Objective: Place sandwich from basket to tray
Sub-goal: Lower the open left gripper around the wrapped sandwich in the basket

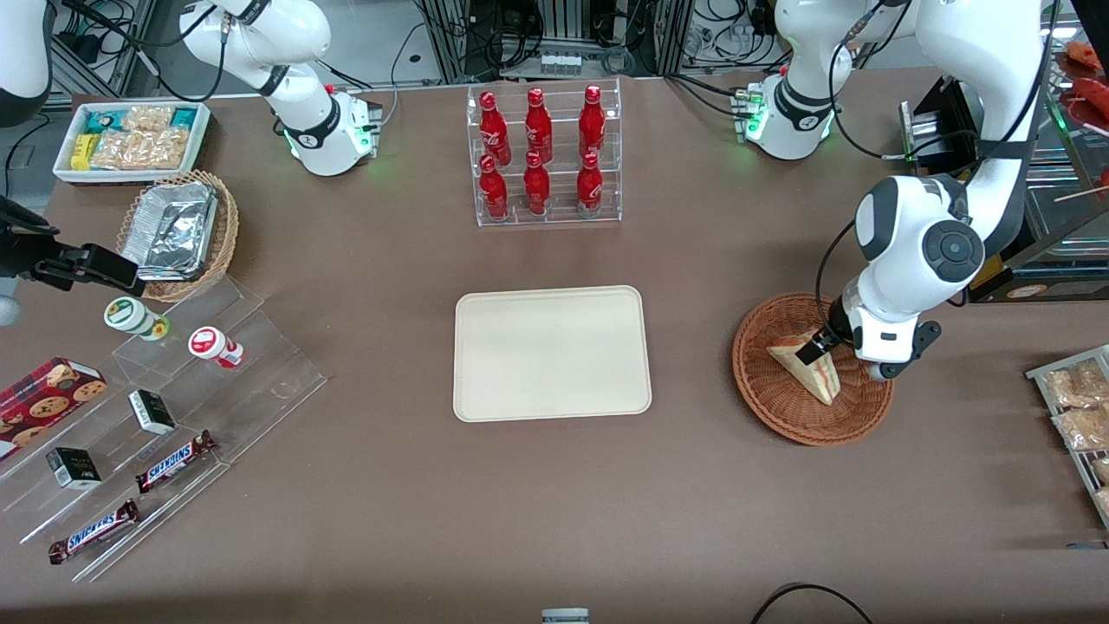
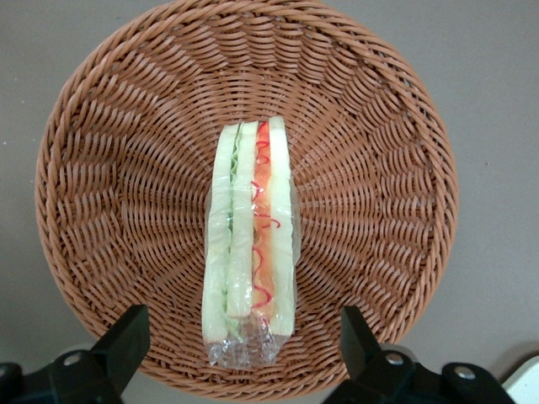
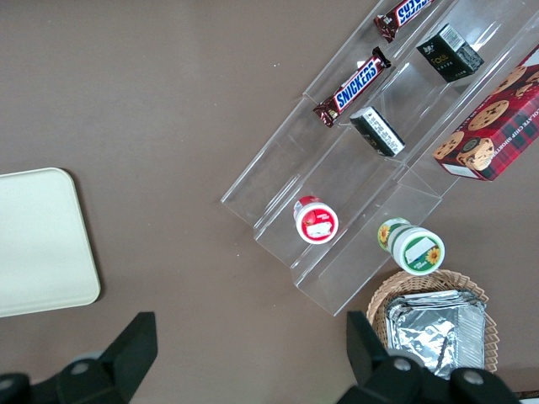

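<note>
Jaws spread wide, the left arm's gripper (image 2: 240, 341) hangs above the clear-wrapped triangular sandwich (image 2: 250, 244) with red and green filling, which lies in the round reddish-brown wicker basket (image 1: 771, 394). The flat cream rectangular tray (image 1: 552, 353) sits well apart, bare brown table (image 1: 693, 347) between.

1. Bottle rack (image 1: 544, 156): clear, two tiers, six red bottles upright, standing mid-table, far from the front camera.
2. Toward the parked arm's end I see a white box of snack packets (image 1: 132, 139). Nearer the camera than the box sits a tan wicker basket (image 1: 223, 232) holding a crumpled foil container (image 1: 173, 230).
3. Clear stepped display (image 1: 260, 381): carries a green-lidded cup (image 1: 134, 316), a red-lidded cup (image 1: 214, 346), two dark boxes (image 1: 152, 411), two Snickers bars (image 1: 176, 461) and a cookie box (image 1: 43, 394).
4. Toward my working end: bagged snacks (image 1: 1074, 407).
</note>
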